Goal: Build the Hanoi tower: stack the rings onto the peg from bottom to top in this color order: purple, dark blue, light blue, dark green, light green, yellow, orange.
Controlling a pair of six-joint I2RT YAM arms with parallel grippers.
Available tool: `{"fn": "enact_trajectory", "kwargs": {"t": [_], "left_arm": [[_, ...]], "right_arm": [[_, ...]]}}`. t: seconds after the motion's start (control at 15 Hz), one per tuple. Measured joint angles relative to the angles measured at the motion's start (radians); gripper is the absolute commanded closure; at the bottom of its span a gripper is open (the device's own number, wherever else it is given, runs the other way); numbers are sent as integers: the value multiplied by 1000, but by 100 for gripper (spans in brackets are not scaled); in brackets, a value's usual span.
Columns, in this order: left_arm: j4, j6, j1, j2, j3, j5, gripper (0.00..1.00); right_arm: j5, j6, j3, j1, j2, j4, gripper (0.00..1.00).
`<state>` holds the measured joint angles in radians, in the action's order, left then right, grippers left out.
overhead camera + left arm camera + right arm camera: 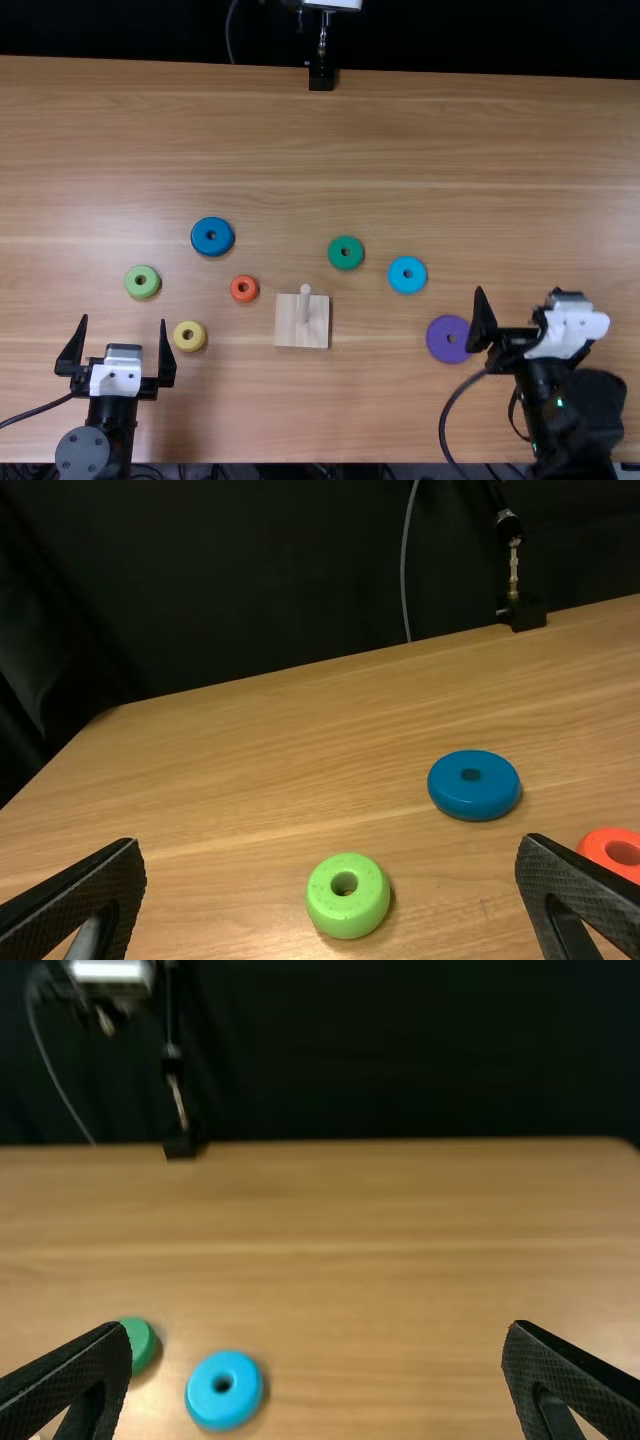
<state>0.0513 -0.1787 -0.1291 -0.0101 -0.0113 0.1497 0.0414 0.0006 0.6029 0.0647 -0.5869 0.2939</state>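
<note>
The left gripper (pixel 123 320) stands released, fingers wide apart and holding nothing. From left to right, the light green ring (pixel 149 289), yellow ring (pixel 198 341), dark blue ring (pixel 223 244) and orange ring (pixel 251 292) lie flat on the table (pixel 300 120); then come the square wooden base (pixel 288 332) with its upright peg (pixel 305 302), the dark green ring (pixel 355 258), light blue ring (pixel 417 281) and purple ring (pixel 437 333). All look light, stiff and smooth, so rounded rims may slip; pinch low across opposite sides, hole free. The right gripper (pixel 320 1328) is spread and empty.
</note>
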Motion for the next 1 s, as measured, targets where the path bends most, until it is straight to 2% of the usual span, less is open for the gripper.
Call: {"fn": "enact_trajectory", "kwargs": {"t": [0.13, 0.27, 0.4, 0.47, 0.6, 0.73, 1.0], "left_arm": [[0, 0, 0, 0, 0, 0, 0], [0, 0, 0, 0, 0, 0, 0], [0, 0, 0, 0, 0, -1, 0], [0, 0, 0, 0, 0, 0, 0], [0, 0, 0, 0, 0, -1, 0], [0, 0, 0, 0, 0, 0, 0], [0, 0, 0, 0, 0, -1, 0]], "right_arm": [[0, -3, 78, 0, -140, 75, 0], [-1, -32, 149, 0, -251, 172, 0], [-5, -52, 183, 0, -348, 203, 0], [-17, -55, 183, 0, -380, 209, 0], [-54, -55, 183, 0, -443, 209, 0], [-75, -55, 183, 0, -515, 209, 0], [-95, -46, 182, 0, -676, 210, 0]]}}
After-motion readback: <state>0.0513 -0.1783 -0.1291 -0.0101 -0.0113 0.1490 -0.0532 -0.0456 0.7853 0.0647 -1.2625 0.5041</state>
